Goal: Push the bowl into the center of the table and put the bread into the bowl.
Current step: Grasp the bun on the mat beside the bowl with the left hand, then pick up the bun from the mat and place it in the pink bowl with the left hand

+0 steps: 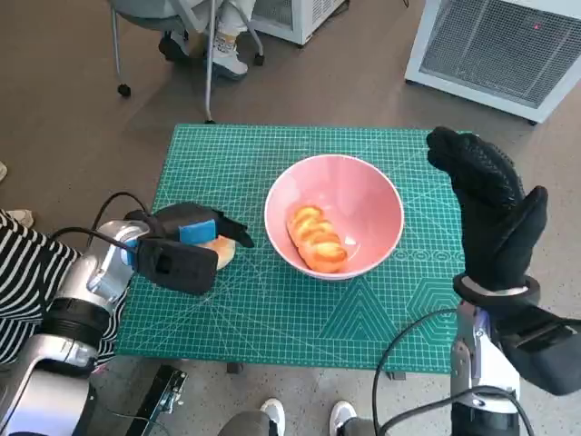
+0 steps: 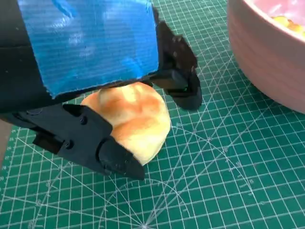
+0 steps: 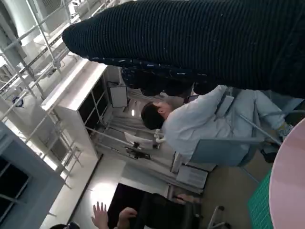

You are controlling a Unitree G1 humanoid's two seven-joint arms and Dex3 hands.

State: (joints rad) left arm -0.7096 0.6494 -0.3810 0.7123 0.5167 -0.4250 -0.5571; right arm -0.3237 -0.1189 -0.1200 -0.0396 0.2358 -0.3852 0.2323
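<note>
The round pink ceramic bowl (image 1: 334,214) sits near the middle of the green gridded cutting mat (image 1: 272,309) that covers the surface, so the pushing step looks done; one golden braided bread roll (image 1: 317,238) already lies inside the bowl, slightly toward the robot's side of its floor. A second piece, a round golden-brown bread bun (image 2: 131,119), rests on the mat just beside the bowl on the robot's left; the black left hand with blue tape over its back (image 1: 186,245) is set over it, and in the left wrist view its black fingers (image 2: 181,78) bracket the bun on both sides, touching or very nearly touching the crust; I judge this a grip being taken for a lift into the bowl, though the bun appears to sit on the mat, so whether it is truly held I cannot tell. The right hand in the black knitted glove (image 1: 490,213) stands raised beside the bowl on the robot's right, fingers extended upward and holding nothing, probably kept clear so the left has room; its wrist view shows the glove as a dark band (image 3: 200,43), a sliver of the bowl's pink rim and mostly the room beyond.

Around the surface lies a grey-brown floor (image 1: 82,118); beyond the bowl stand a white slatted unit (image 1: 499,50) and a wheeled chair with a seated person's feet (image 1: 227,59); a striped sleeve (image 1: 23,282) shows beside the left arm; the right wrist view shows a person in pale clothing (image 3: 200,124) seated among white shelving.
</note>
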